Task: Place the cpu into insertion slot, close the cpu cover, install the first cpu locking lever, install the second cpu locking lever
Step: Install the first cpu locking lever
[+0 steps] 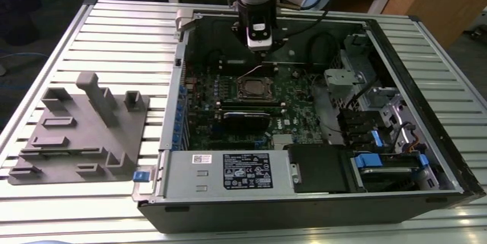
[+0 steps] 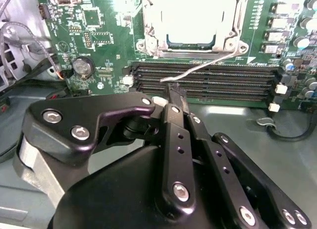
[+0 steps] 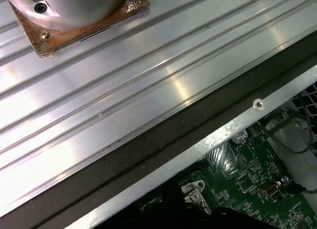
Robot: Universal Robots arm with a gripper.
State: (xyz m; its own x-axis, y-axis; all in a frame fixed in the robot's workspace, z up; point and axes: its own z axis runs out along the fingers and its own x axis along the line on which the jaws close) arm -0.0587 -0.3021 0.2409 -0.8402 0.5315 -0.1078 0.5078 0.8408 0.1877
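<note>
I have the hand (image 1: 261, 50) hanging inside the open computer case (image 1: 426, 67), in the upper middle of the exterior view, just above and behind the insertion slot (image 1: 252, 88) on the green motherboard (image 1: 297, 98). In the second wrist view the hand (image 2: 174, 92) fills the lower half of the frame, its black fingers (image 2: 173, 117) drawn together to a narrow tip with nothing between them that I can make out, poised over the long black memory slots (image 2: 208, 83). Beyond those, at the top centre of that frame, sits the insertion slot (image 2: 193, 26) with the cpu (image 2: 190, 38) lying in it, its silver-grey top showing through the cpu cover (image 2: 153, 21), which lies flat around it. A thin silvery locking lever (image 2: 208, 63) runs slantwise from the socket's corner down across the memory slots, its free end close to the fingertip. In the exterior view a grey fixture block (image 1: 84, 133) rests on the ribbed tabletop (image 1: 122, 33) at the left of the frame, close beside the case. The first wrist view shows the ribbed metal tabletop (image 3: 124, 100) and the case's rim (image 3: 223, 132)
</note>
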